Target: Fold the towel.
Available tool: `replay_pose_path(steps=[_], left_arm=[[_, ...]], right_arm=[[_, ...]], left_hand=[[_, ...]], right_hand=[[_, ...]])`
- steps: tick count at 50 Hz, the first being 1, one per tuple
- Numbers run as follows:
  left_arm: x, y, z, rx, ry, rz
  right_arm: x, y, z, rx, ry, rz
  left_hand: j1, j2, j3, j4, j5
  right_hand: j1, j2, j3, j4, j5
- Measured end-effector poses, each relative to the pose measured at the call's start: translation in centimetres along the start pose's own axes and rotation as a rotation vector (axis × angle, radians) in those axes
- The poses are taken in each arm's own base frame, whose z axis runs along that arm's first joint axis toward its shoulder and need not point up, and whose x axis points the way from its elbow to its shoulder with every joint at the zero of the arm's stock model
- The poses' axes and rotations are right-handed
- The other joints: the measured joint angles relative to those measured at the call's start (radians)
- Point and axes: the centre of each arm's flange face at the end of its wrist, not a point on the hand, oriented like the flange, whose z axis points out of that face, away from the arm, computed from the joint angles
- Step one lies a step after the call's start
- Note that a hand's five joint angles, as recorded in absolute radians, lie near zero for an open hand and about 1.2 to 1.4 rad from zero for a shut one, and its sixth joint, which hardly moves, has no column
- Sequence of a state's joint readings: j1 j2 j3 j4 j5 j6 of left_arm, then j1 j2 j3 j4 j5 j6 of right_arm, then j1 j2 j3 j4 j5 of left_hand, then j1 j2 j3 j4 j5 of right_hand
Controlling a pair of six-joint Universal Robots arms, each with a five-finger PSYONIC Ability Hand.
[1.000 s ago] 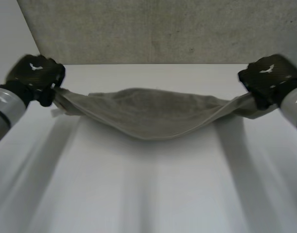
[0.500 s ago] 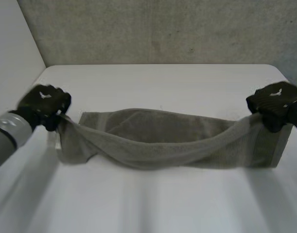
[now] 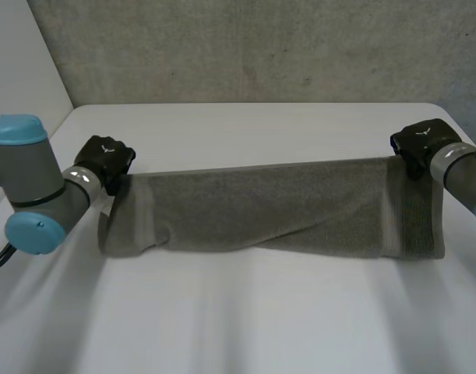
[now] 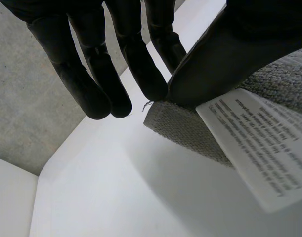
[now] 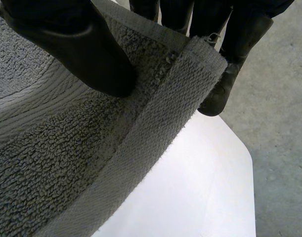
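2 grips: L robot hand (image 3: 105, 160) pinches towel (image 3: 276, 206) corner at 9 o'clock, R robot hand (image 3: 421, 144) pinches corner at 3; towel lies on counter (image 3: 245, 312).

white tag (image 4: 254, 148) on towel (image 4: 185, 129), print unreadable

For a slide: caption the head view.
Left hand and right hand hold the far corners of a towel on the table.
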State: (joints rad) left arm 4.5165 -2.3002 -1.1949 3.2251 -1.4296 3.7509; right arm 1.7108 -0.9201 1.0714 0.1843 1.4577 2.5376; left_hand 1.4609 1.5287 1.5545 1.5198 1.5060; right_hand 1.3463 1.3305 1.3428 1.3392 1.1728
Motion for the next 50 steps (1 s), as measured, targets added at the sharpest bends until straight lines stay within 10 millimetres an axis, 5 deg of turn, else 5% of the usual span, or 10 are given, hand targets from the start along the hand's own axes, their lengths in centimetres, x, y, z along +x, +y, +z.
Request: replay_pose_path(steps=[16, 18, 25, 29, 40, 50], left_arm=[[1.5, 0.5, 3.0, -0.014, -0.063, 0.018], [1.6, 0.5, 3.1, -0.013, -0.064, 0.019], [2.4, -0.3, 2.7, 0.001, -0.046, 0.018], [2.4, -1.5, 2.1, 0.021, -0.043, 0.007], [0.6, -5.0, -2.4, 0.087, -0.045, -0.105], [2.1, -3.3, -6.6, 0.065, 0.020, -0.124]], right_arm=[[-2.0, 1.1, 3.2, 0.000, 0.065, -0.012], [-2.1, 1.2, 3.5, 0.008, 0.075, -0.014], [-2.6, 1.3, 3.9, 0.004, 0.109, -0.015], [-2.5, 1.0, 3.5, -0.004, 0.135, -0.006], [-1.0, -2.2, -2.2, 0.074, 0.129, 0.040], [-3.2, -0.8, -8.4, 0.062, -0.026, 0.021]], left_hand=[[0.002, 0.000, 0.000, 0.000, 0.006], [-0.047, -0.083, -0.095, -0.074, -0.061], [-1.087, -1.131, -1.172, -1.160, -1.122], [-1.183, -1.260, -1.297, -1.248, -1.266], [-1.184, -1.262, -1.301, -1.248, -1.269], [-1.182, -1.257, -1.295, -1.246, -1.242]], right_hand=[[0.000, 0.000, 0.000, 0.000, 0.000], [0.000, 0.000, 0.000, 0.000, 0.000], [-0.817, -0.806, -0.813, -0.802, -0.837], [-0.969, -0.960, -0.972, -0.976, -1.017], [-0.991, -0.967, -0.983, -0.998, -1.044], [-0.911, -0.895, -0.901, -0.887, -0.886]])
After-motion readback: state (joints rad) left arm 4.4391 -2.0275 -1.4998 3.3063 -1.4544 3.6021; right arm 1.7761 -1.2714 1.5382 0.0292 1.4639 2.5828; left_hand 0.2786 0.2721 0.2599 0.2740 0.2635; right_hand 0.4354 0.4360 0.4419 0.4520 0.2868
